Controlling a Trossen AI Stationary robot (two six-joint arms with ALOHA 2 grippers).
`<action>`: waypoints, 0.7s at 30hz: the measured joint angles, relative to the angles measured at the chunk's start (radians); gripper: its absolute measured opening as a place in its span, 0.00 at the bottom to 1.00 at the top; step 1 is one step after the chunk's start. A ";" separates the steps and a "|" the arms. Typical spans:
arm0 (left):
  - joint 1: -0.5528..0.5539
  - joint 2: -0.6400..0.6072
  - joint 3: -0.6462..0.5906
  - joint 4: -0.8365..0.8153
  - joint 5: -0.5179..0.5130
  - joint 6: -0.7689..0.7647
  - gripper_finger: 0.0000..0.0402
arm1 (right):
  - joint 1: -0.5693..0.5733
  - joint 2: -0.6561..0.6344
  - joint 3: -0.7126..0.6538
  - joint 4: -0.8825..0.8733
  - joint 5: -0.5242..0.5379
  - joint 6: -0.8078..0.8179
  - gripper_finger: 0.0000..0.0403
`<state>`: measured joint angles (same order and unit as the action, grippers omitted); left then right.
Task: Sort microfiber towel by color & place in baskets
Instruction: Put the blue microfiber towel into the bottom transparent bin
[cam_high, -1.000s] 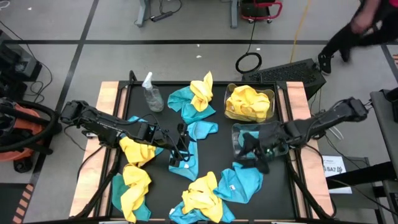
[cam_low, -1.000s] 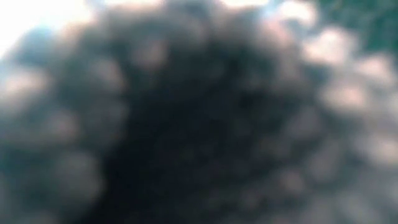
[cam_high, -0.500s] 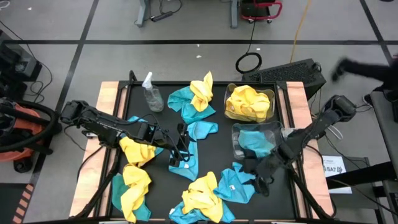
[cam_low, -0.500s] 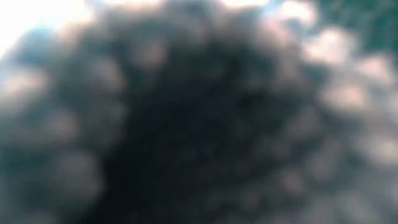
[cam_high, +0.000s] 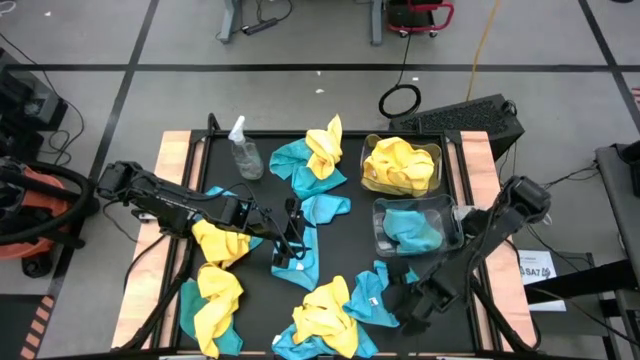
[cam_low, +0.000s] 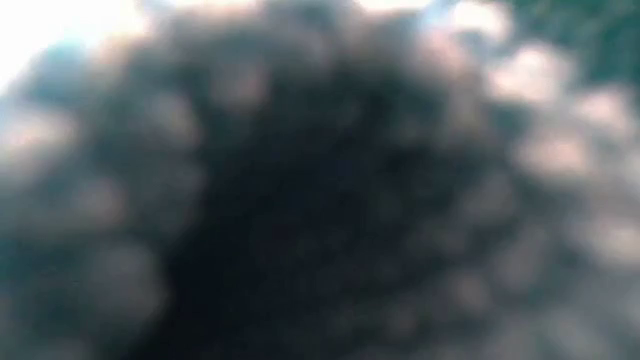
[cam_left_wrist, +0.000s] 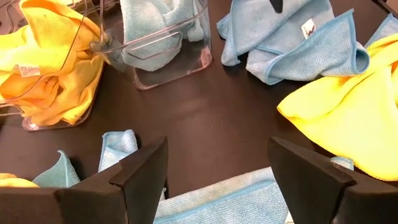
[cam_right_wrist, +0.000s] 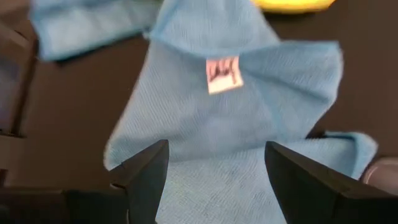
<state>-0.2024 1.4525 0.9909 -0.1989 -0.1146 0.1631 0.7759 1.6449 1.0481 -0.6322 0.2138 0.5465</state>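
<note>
Right pincer (cam_high: 408, 308): low over the near right part of the bench (cam_high: 345, 240), above a teal towel (cam_right_wrist: 242, 118) with a small white tag; fingers spread apart with nothing between them.
Left pincer (cam_high: 288, 250): at the middle of the bench, above a flat teal cloth (cam_high: 305, 240); fingers spread wide, holding nothing.
Yellow basket (cam_high: 400, 167): far right of the bench, filled with bunched yellow towels.
Teal basket (cam_high: 415, 228): just in front of the yellow basket, with a teal towel (cam_high: 412, 230) inside.
Loose towels: a yellow-and-teal heap (cam_high: 320, 160) at the far middle; a yellow towel (cam_high: 222, 243) beside the left arm; a second yellow one (cam_high: 215, 300) on teal at the near left; a yellow towel (cam_high: 325, 318) over teal at the near middle.
Spray bottle (cam_high: 244, 150): upright at the far left of the bench.
Low view: wholly blurred and dark, probably covered by fabric close to the lens.
</note>
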 joint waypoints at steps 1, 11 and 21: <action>0.000 0.000 0.000 0.000 0.000 0.000 0.70 | 0.002 0.019 0.010 -0.016 0.000 0.009 0.64; 0.000 0.000 0.000 -0.001 0.000 -0.001 0.70 | 0.018 0.150 0.023 -0.041 0.014 0.154 0.64; 0.000 0.000 0.000 -0.001 0.000 0.000 0.70 | 0.020 0.217 0.029 -0.044 0.022 0.175 0.33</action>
<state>-0.2024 1.4525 0.9909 -0.1997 -0.1143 0.1627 0.7956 1.8618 1.0767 -0.6761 0.2360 0.7215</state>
